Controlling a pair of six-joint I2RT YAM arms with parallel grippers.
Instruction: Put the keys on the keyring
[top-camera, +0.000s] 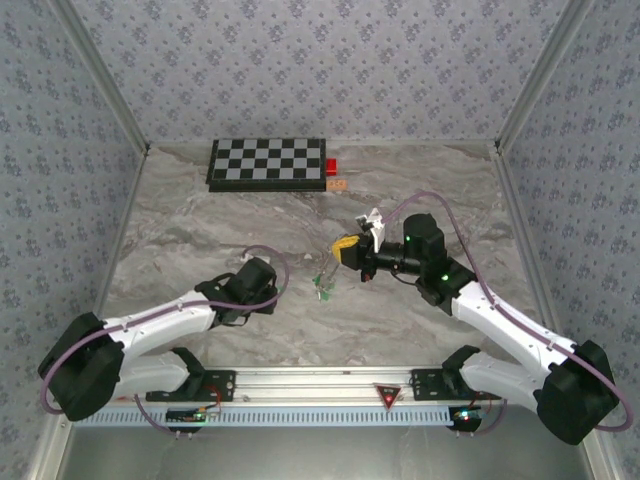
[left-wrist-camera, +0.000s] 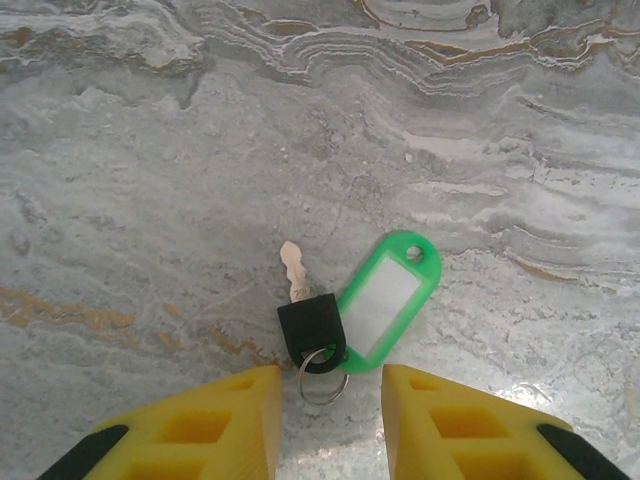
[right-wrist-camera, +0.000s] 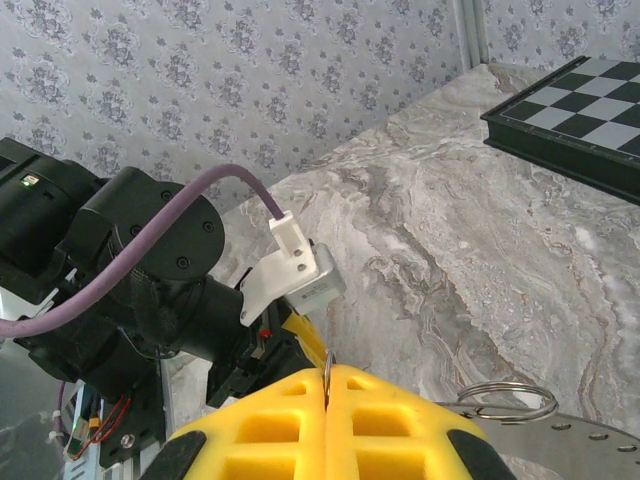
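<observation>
Spotted black-headed silver key (left-wrist-camera: 309, 322), blade toward 11 o'clock, green plastic tag (left-wrist-camera: 385, 301) stretching toward 1. Left pincer (left-wrist-camera: 330, 378) spread, right pincer (right-wrist-camera: 327, 376) clamping thin silver ring (right-wrist-camera: 327, 358).

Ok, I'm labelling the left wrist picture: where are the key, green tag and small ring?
key (left-wrist-camera: 311, 325), left wrist view, on its black head.
green tag (left-wrist-camera: 385, 300), left wrist view, on its white label.
small ring (left-wrist-camera: 322, 402), left wrist view, on its lower arc.
</observation>
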